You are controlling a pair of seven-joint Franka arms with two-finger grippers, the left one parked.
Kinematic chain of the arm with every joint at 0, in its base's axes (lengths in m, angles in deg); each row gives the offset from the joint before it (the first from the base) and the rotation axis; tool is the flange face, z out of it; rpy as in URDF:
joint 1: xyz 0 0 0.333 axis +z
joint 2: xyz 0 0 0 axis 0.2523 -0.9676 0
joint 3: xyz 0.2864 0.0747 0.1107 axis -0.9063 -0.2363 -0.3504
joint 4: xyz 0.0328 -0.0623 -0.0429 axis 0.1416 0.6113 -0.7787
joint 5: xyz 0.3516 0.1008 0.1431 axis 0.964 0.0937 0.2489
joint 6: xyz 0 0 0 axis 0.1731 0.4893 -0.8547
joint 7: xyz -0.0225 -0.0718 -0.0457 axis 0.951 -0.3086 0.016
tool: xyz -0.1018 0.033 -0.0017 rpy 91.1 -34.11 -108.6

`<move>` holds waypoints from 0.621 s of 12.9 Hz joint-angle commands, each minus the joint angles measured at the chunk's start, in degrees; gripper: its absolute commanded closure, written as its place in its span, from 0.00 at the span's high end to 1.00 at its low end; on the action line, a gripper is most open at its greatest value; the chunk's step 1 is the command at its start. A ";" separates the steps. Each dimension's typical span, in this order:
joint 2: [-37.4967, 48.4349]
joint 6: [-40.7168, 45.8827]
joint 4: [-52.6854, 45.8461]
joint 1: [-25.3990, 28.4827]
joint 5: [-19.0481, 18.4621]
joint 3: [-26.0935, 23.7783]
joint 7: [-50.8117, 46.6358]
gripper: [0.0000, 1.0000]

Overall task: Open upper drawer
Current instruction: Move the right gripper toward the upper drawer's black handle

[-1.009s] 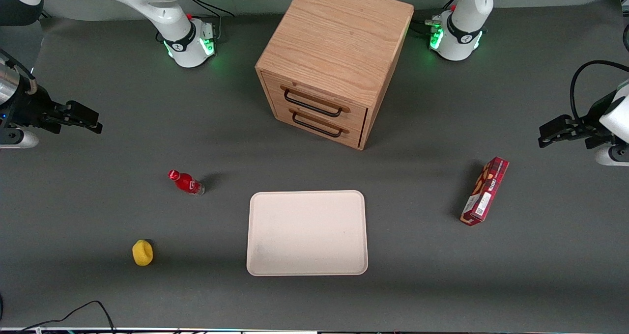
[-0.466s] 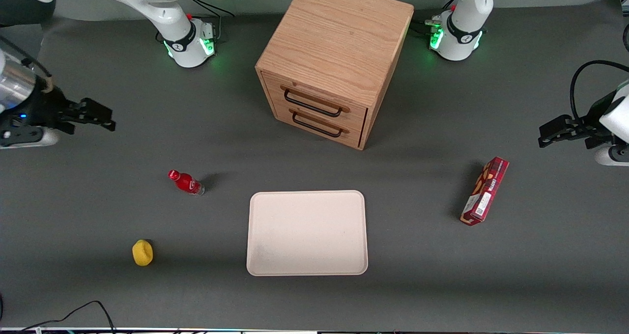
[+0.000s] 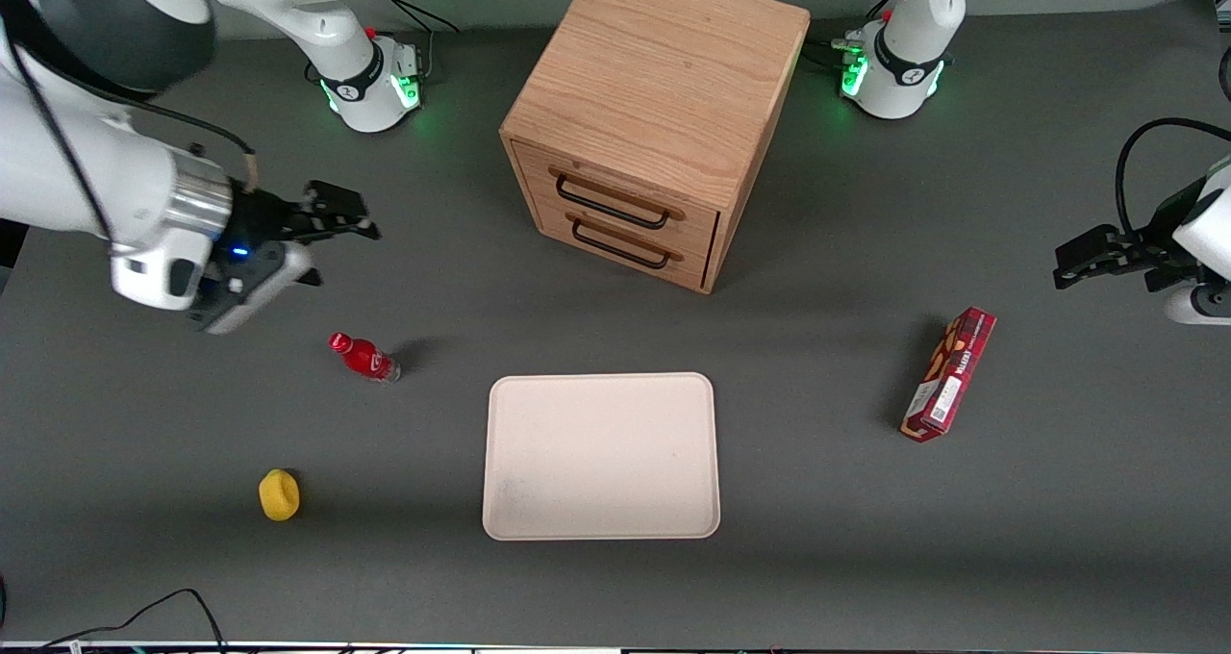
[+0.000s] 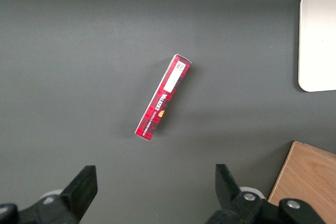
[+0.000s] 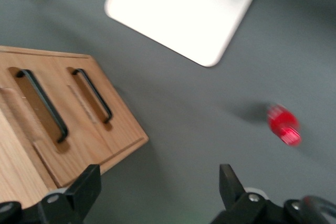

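The oak cabinet [image 3: 664, 67] stands at the middle of the table, far from the front camera. Its upper drawer [image 3: 625, 190] is closed, with a thin black bar handle [image 3: 612, 208]. The matching lower drawer [image 3: 664, 242] is closed too. In the right wrist view the upper drawer's handle [image 5: 44, 103] shows beside the lower one [image 5: 93, 95]. My right gripper [image 3: 337, 236] hangs above the table toward the working arm's end, well apart from the cabinet. It is open and empty, and its fingers [image 5: 84, 187] frame bare table next to the cabinet's corner.
A red bottle [image 3: 364, 357] lies near the gripper, closer to the front camera; it also shows in the right wrist view [image 5: 282, 125]. A pale tray [image 3: 601, 457] lies in front of the cabinet. A yellow object [image 3: 279, 494] and a red box [image 3: 949, 373] lie on the table.
The right arm has swung in from the table's end toward the cabinet, carrying the open gripper closer to it. The drawers have not moved.
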 commanded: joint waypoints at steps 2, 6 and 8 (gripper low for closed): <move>-7.79 0.82 -8.43 5.63 0.01 -3.14 4.53 1.00; -13.33 -4.71 -9.50 9.15 -6.82 -9.82 5.86 1.00; -15.10 -6.64 -9.50 9.34 -9.48 -13.43 5.60 1.00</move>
